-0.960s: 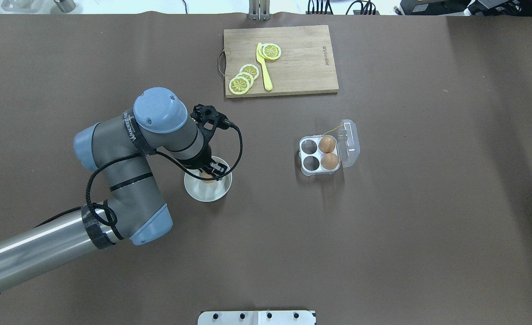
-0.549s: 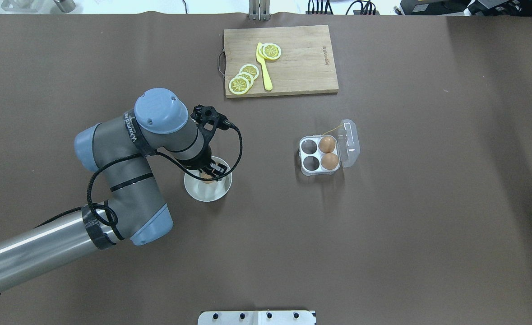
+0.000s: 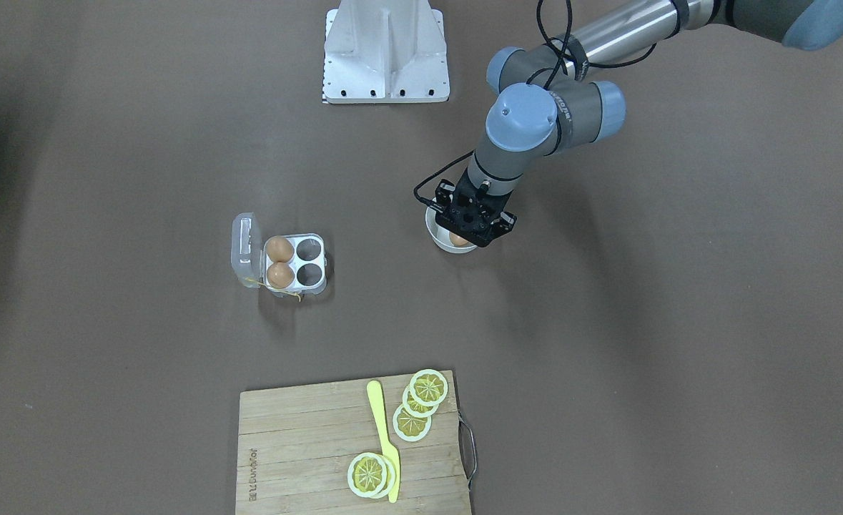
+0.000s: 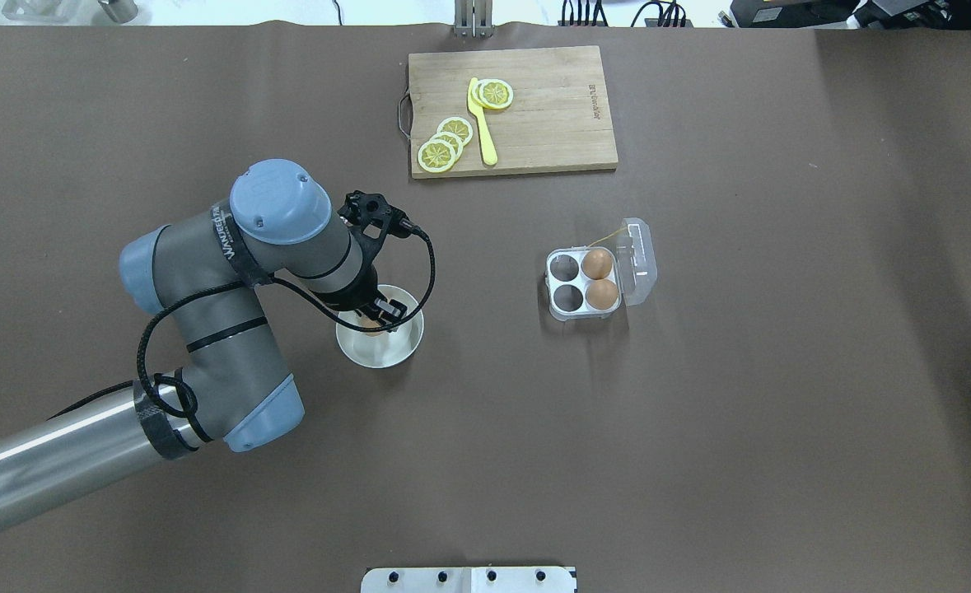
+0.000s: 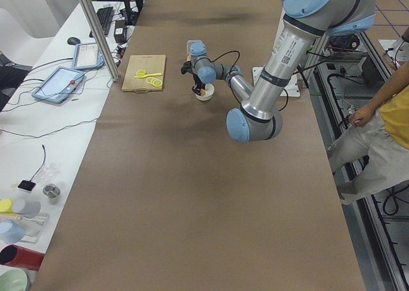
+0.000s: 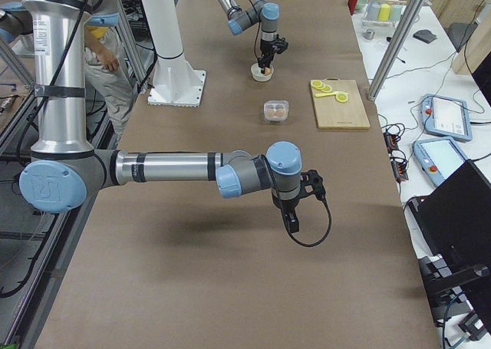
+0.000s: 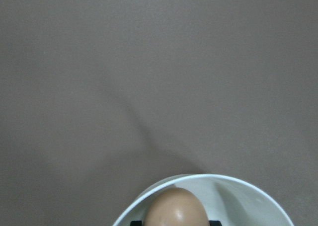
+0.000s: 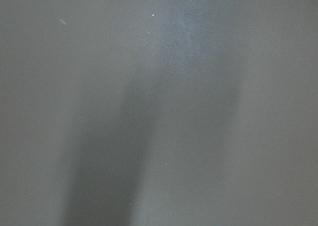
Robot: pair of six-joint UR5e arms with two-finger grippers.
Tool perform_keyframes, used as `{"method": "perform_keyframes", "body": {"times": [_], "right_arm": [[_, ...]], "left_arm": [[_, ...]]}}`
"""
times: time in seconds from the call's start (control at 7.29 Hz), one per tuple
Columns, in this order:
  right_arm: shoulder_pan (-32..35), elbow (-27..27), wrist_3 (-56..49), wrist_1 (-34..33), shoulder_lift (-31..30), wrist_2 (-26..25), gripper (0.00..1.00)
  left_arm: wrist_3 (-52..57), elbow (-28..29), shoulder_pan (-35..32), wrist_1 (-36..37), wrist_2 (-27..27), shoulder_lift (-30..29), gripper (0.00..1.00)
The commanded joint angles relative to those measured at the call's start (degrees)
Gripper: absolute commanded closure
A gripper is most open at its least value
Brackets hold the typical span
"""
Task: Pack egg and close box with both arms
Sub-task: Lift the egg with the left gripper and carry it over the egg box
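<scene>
My left gripper (image 4: 375, 316) is down in a round white bowl (image 4: 394, 350), shut on a tan-brown egg (image 7: 176, 208) that shows between its black fingertips in the left wrist view. The egg also shows under the gripper (image 3: 468, 230) in the front view (image 3: 457, 239). The clear egg box (image 4: 582, 284) stands open to the right of the bowl, with its lid (image 4: 640, 259) folded back. It holds two eggs (image 4: 597, 263) in its right cells, and its left cells are empty. My right gripper (image 6: 292, 218) shows only in the right side view, well above bare table; I cannot tell its state.
A wooden cutting board (image 4: 551, 123) with lemon slices (image 4: 440, 152) and a yellow knife (image 4: 483, 123) lies at the far side. The white base plate (image 4: 469, 579) is at the near edge. A person stands beside the table (image 5: 383, 125).
My left arm's elbow and wrist have shifted a little to the left. The gripper stays in the bowl around the egg.
</scene>
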Motion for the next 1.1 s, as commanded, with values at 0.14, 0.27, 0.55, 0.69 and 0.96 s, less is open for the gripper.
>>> {"method": "perform_keyframes", "body": {"times": [0.14, 0.27, 0.55, 0.69, 0.96], "right_arm": [[0.0, 0.1, 0.0, 0.0, 0.0, 0.0, 0.00], [0.0, 0.1, 0.0, 0.0, 0.0, 0.2, 0.00], [0.0, 0.1, 0.0, 0.0, -0.1, 0.8, 0.00], [0.0, 0.3, 0.0, 0.1, 0.0, 1.1, 0.00], [0.0, 0.3, -0.3, 0.2, 0.3, 1.3, 0.00]], "left_arm": [[1.1, -8.7, -1.4, 6.5, -3.1, 1.5, 0.85], [1.1, -8.8, -1.4, 6.9, -3.1, 0.1, 0.85], [0.3, -5.5, -2.3, 6.9, -3.1, -6.4, 0.85], [0.0, -0.9, -2.5, 6.3, -3.0, -11.5, 0.85], [-1.2, 6.4, -2.6, 6.0, -2.9, -19.4, 0.85]]}}
